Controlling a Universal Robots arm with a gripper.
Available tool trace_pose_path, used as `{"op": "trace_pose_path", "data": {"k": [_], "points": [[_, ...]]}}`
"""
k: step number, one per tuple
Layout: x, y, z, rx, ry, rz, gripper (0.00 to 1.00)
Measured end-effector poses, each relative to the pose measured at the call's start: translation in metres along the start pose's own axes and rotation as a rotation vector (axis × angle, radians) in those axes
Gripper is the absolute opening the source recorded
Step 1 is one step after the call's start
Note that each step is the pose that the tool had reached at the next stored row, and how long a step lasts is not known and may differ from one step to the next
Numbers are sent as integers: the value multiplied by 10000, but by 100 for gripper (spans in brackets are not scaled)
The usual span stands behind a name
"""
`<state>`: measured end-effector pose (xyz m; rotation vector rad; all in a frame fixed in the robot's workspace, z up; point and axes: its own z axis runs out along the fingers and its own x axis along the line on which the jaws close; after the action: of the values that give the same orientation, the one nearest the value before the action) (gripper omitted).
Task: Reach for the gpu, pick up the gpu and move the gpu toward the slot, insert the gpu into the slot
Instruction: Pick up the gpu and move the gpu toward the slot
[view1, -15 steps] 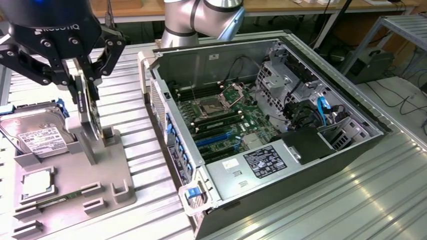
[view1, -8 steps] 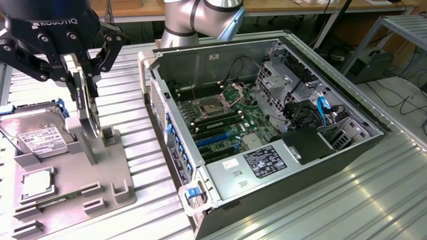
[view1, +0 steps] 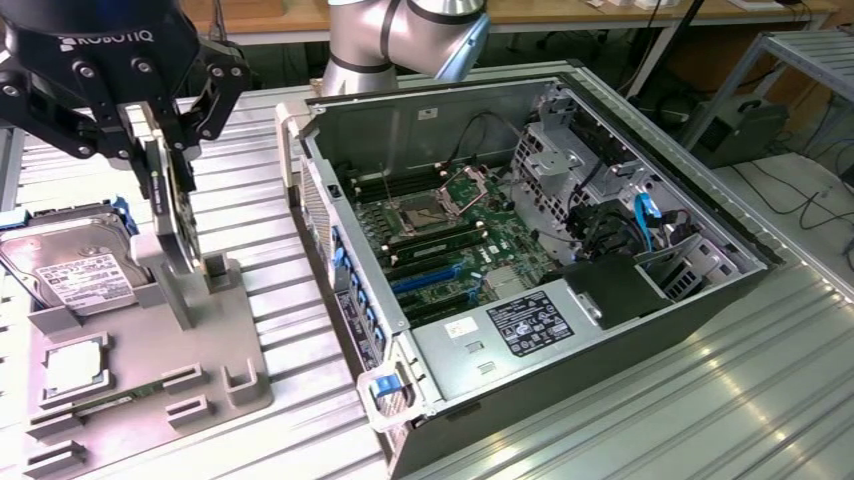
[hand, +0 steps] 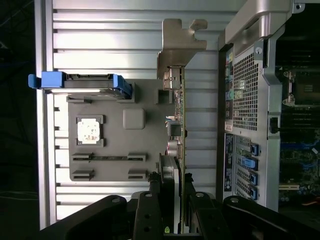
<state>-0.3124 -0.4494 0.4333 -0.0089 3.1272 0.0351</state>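
Observation:
The gpu (view1: 163, 195) is a thin dark card standing on edge above the grey fixture (view1: 200, 380) at the exterior view's left. My gripper (view1: 167, 140) is shut on its upper part, one finger on each face. In the wrist view the gpu (hand: 180, 125) shows edge-on, its silver end bracket (hand: 181, 42) at the far end. The fingers (hand: 152, 200) clamp it on both sides of my gripper (hand: 175, 202). The slot (view1: 430, 276), a long blue connector, lies on the green motherboard inside the open computer case (view1: 641, 330), to the exterior view's right of the card.
A silver hard drive (view1: 74, 265) in blue rails and a square processor chip (view1: 74, 365) rest on the fixture. The hard drive (hand: 82, 81) and the chip (hand: 90, 131) also show from the wrist. Cables and drive cages crowd the case's far side. The ribbed metal table (view1: 747, 400) surrounds everything.

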Motion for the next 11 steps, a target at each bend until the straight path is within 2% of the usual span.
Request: {"op": "trace_pose_path", "data": {"k": [11], "points": [[-33,0,0,0,0,0,27]]}}
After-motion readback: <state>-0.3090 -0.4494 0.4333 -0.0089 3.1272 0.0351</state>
